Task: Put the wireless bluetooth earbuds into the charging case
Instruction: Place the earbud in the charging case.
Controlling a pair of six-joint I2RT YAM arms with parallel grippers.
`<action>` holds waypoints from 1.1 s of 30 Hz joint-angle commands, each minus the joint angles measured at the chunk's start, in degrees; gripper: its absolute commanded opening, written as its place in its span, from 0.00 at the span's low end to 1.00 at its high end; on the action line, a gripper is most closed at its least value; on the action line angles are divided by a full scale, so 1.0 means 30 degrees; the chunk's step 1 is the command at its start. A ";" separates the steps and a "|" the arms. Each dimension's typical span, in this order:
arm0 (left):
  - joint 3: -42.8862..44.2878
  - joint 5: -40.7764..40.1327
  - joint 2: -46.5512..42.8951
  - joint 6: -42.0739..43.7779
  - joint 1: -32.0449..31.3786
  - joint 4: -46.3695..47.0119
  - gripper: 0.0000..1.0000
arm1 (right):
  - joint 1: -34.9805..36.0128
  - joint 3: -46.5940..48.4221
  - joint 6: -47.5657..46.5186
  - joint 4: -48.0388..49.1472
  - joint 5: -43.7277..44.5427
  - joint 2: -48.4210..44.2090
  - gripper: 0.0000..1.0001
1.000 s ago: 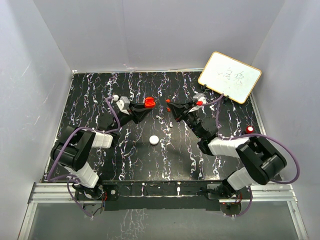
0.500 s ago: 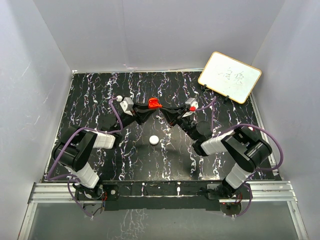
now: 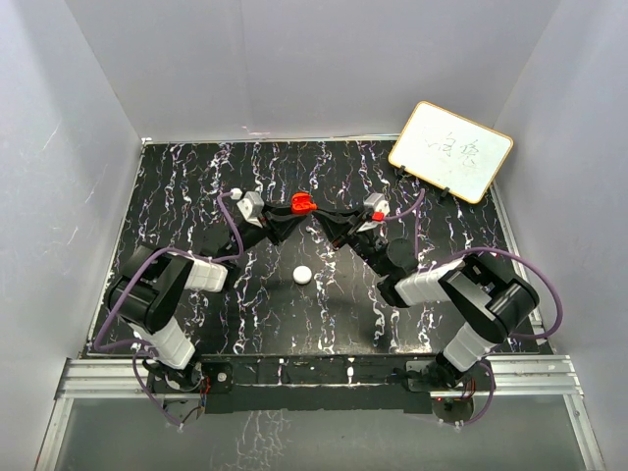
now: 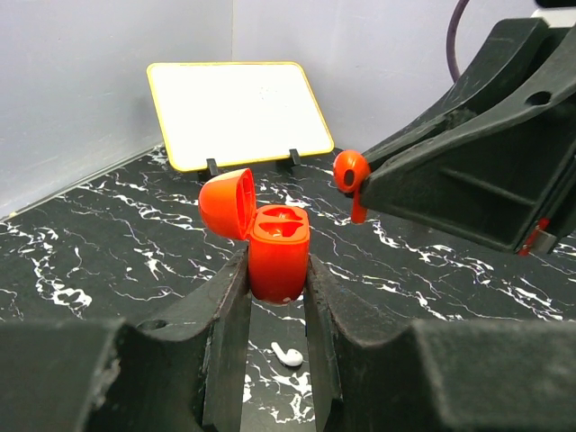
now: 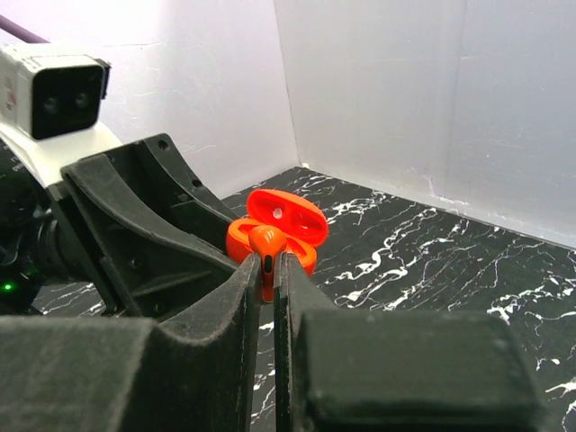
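Note:
My left gripper is shut on the red charging case and holds it upright above the table, lid hinged open to the left. My right gripper is shut on one small red earbud, pinched by its stem with the bulb up. In the left wrist view the earbud hangs just right of the case's open top, not touching it. The case also shows in the right wrist view right behind the earbud. The second red earbud is not in view.
A white round puck lies on the black marbled table in front of the grippers. A small white earbud lies on the table under my left gripper. A whiteboard stands at the back right. Grey walls surround the table.
Over the last second both grippers came together at the table's middle, the right one moving left with the earbud. In the last half second they barely moved.

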 commanded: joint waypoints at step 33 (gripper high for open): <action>0.1019 0.0966 0.0282 0.0320 -0.0967 0.3564 0.00 | 0.0414 0.1703 -0.0373 0.6380 0.0433 0.0412 0.00</action>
